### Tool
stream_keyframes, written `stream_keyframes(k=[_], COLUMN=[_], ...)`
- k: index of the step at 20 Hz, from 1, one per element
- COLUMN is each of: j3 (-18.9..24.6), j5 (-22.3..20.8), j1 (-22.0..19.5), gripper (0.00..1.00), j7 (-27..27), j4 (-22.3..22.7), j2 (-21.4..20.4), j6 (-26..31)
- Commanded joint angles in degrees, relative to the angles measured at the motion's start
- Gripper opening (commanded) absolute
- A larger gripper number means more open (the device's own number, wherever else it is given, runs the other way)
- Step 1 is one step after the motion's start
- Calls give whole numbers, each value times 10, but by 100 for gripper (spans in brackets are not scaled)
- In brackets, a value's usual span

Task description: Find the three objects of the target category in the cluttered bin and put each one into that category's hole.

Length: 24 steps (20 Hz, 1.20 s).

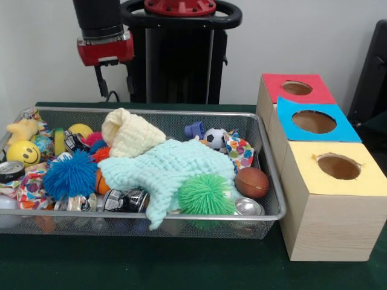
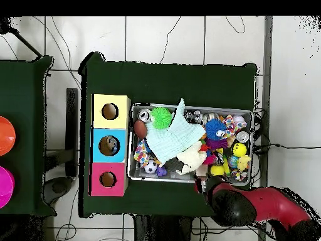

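Gripper [image 1: 115, 81] hangs above the far left part of the wire bin [image 1: 71, 225], clear of the clutter, its two dark fingers [image 1: 100, 80] standing apart with nothing between them. Directly below and slightly toward the middle sits a cream knitted cloth [image 1: 124, 134], rolled up and resting on a mint green knitted cloth [image 1: 172, 172] that spreads across the centre of the bin. Left of these lie a blue spiky ball [image 1: 69, 175], a yellow smiley ball [image 1: 23, 152] and a yellow plush toy [image 1: 23, 130]. A green spiky ball [image 1: 205, 194] sits at the near rim, touching the mint cloth, with a shiny metal can [image 1: 248, 207] just beside it. A brown ball [image 1: 251, 182] lies near the bin's right wall, and a small soccer ball [image 1: 214, 138] rests toward the far side. Beside the bin on the green counter [image 1: 181, 266] stand three wooden boxes in a row, each with a round hole in its top: a yellow-topped box [image 1: 338, 166] nearest, a blue-topped box [image 1: 314, 121] in the middle, a red-topped box [image 1: 296, 87] farthest. Seen from overhead, the red arm [image 2: 263, 204] reaches in over the bin's edge
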Motion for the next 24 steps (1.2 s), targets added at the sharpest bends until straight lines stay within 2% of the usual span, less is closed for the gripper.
stream_keyframes(k=[1, 8, 14, 17, 19, 24], j3=[-158, -190, -214, -216, -227, -238], j5=[-207, -154, -113, -101, -97, -52], j1=[192, 208, 229, 232, 244, 249], gripper=[100, 100, 100, 100, 100, 100], j7=[173, 121, 100, 92, 104, 111], j4=[-44, -59, -69, -74, -80, -72], j2=[-78, -74, -88, -81, -76, -76], j6=[7, -1, 12, 4, -3, -6])
